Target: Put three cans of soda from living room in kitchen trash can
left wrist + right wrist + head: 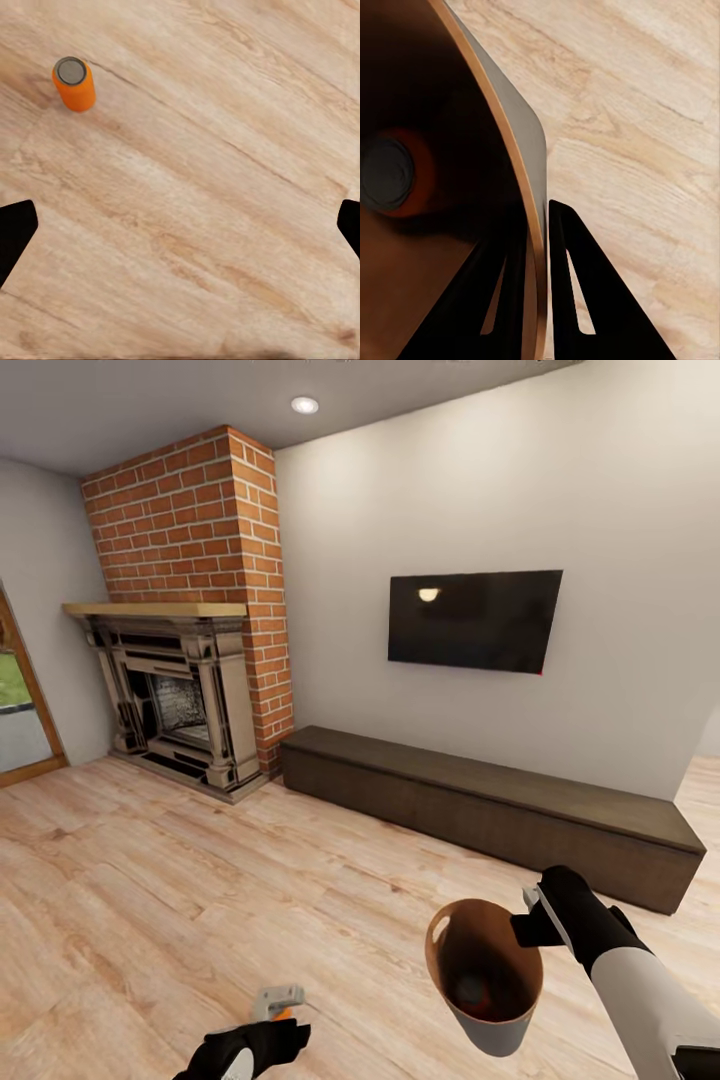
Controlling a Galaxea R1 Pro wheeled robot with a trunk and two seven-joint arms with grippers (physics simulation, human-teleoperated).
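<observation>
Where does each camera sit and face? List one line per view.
Head: on the robot's head, facing fireplace and TV; both arms low.
Left wrist: above the floor, looking down at an orange can; open fingertips at the edges.
Right wrist: along fingers clamping the trash can rim, a can inside.
Head and right wrist share the trash can.

Even, bright light fills the room; a recessed ceiling lamp (304,404) glows at upper left, glinting on the TV (472,620). The bin's interior (427,187) is dark; shadows are soft, renders slightly blurred.
</observation>
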